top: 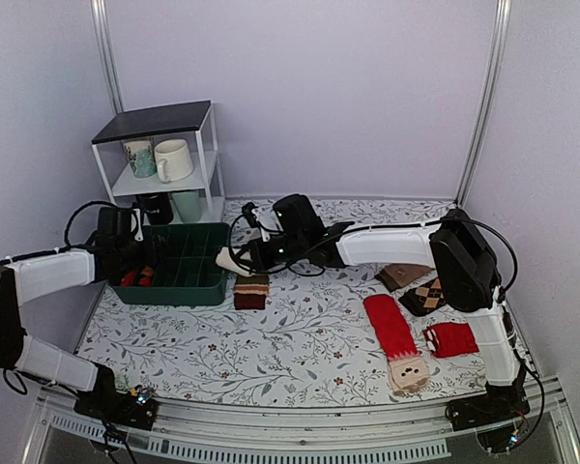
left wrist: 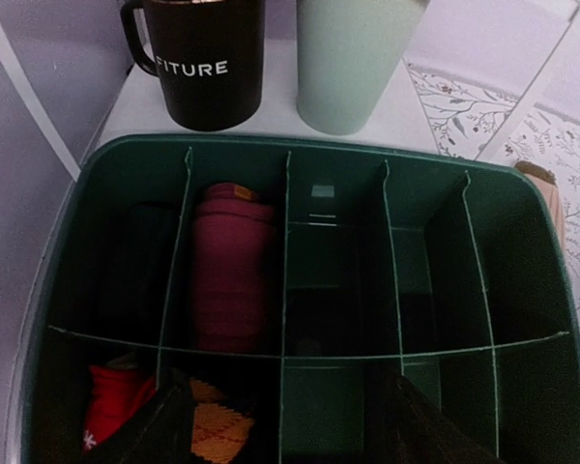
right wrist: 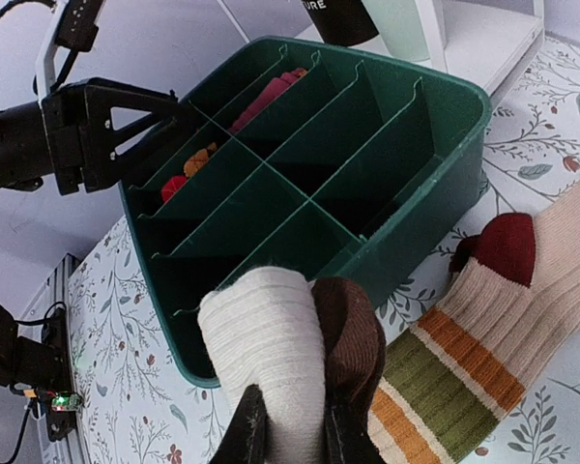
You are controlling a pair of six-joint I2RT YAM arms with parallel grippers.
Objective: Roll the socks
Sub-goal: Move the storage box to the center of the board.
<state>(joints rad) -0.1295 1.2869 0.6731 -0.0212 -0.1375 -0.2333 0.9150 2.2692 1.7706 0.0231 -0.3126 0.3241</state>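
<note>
My right gripper (right wrist: 295,430) is shut on a rolled cream-white sock with a dark brown part (right wrist: 280,338). It holds the roll just above the near rim of the green divided bin (right wrist: 445,184). In the top view the roll (top: 230,259) hangs at the bin's right side (top: 179,290), at the right gripper (top: 242,259). My left gripper (left wrist: 290,430) is open and empty, its dark fingers (left wrist: 164,425) wide apart over the bin's near compartments (left wrist: 338,396). It also shows in the right wrist view (right wrist: 106,126) at the bin's far edge.
A tan sock with green, orange and dark red stripes (right wrist: 483,329) lies flat beside the bin (top: 251,290). The bin holds a maroon roll (left wrist: 230,261), a red sock (left wrist: 111,401) and an orange argyle one (left wrist: 217,425). Red socks (top: 390,326) and argyle socks (top: 423,295) lie right. A white shelf with mugs (top: 164,159) stands behind.
</note>
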